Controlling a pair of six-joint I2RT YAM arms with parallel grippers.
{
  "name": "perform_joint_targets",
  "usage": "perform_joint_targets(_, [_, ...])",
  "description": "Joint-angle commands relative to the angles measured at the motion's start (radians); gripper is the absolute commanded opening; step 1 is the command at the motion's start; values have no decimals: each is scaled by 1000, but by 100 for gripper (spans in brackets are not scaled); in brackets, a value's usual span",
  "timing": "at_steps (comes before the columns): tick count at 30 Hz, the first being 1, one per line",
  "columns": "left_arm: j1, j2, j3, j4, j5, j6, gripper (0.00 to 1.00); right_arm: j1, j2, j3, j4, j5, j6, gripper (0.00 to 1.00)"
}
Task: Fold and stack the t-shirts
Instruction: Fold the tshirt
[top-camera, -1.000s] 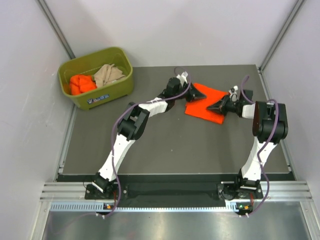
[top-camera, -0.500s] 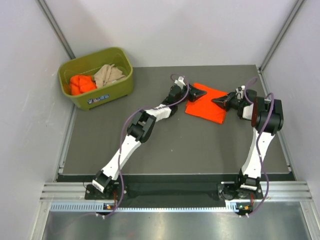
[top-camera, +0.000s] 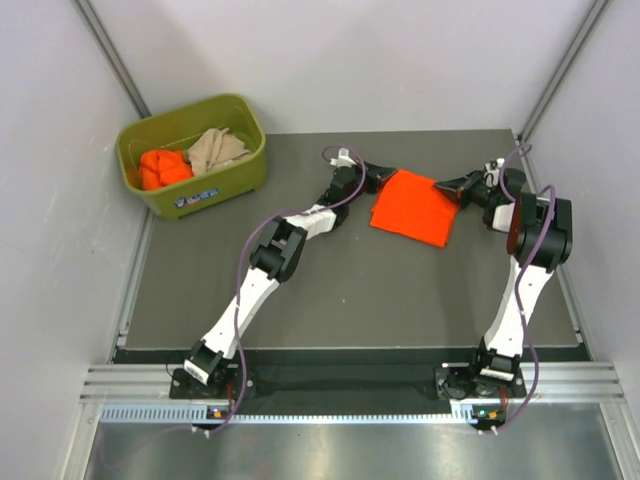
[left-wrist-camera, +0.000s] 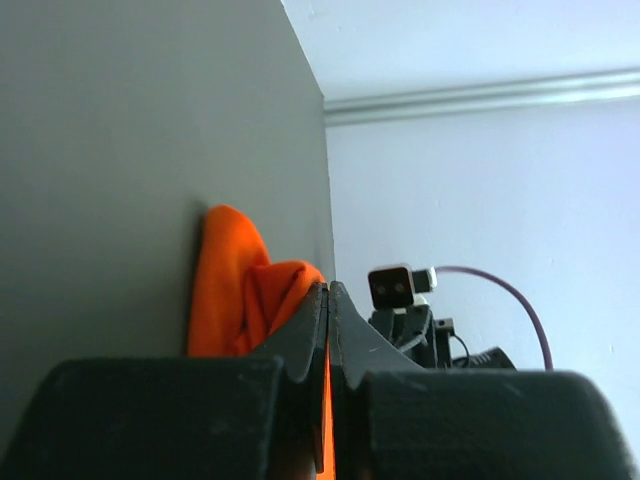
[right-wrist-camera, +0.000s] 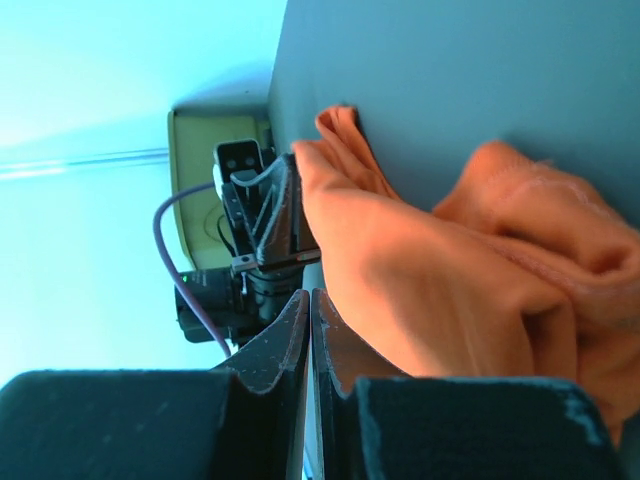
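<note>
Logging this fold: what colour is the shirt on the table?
Shirt: plain bright orange, best in top view.

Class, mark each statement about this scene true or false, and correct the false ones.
1. The olive-green bin holds an orange shirt and a beige shirt. True.
2. The orange t-shirt on the table lies between the left gripper and the right gripper. True.
3. The left gripper stands wide open. False: it is shut on that t-shirt's edge.
4. The bin stands at the near right corner. False: it is at the far left.
5. A beige shirt lies spread on the table. False: it is in the bin.
</note>
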Motion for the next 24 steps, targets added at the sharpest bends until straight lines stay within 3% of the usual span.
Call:
perform_joint_targets(1, [-11, -64, 19, -9, -97, -14, 0, -11, -34, 45, -2, 25, -26, 4])
perform_joint_targets(14, [-17, -6, 99, -144, -156, -11, 0, -53, 94, 118, -5, 88, 0, 4])
perform_joint_targets(19, [15, -93, 58, -316, -36, 36, 0, -56, 80, 207, -235, 104, -87, 7])
perform_joint_targets(24, [35, -387, -196, -460, 99, 327, 0, -51, 6, 368, -531, 134, -252, 14])
